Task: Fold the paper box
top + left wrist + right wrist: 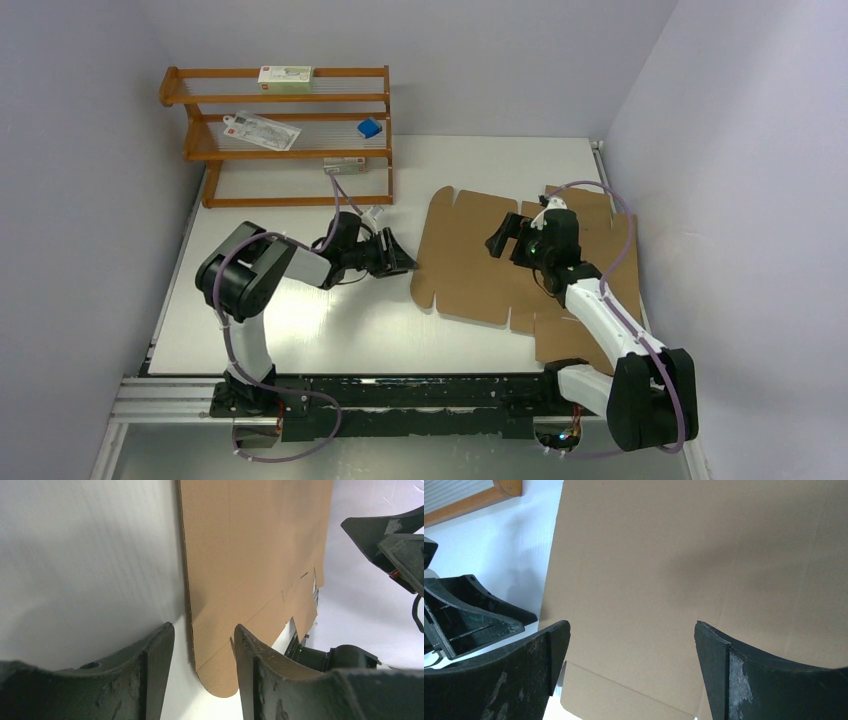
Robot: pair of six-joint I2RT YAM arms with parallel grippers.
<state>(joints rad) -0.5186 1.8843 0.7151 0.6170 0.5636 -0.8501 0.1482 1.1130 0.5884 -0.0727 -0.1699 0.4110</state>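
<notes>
Paper box [470, 260]: flat, unfolded, on the surface's [330, 330] right half.
My left end effector [204, 630]: half-narrowed astride its left edge, not gripping.
My right end effector [631, 625]: wide, above it.
Risk: my shallow bite slips; cardboard slides.

The white table [330, 320] carries the flat paper box [470, 250] and a wooden rack [290, 201].

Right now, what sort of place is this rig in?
Probably a lab test cell: bare walls enclosing a white table, an aluminium mounting rail, and a wooden rack.
</notes>
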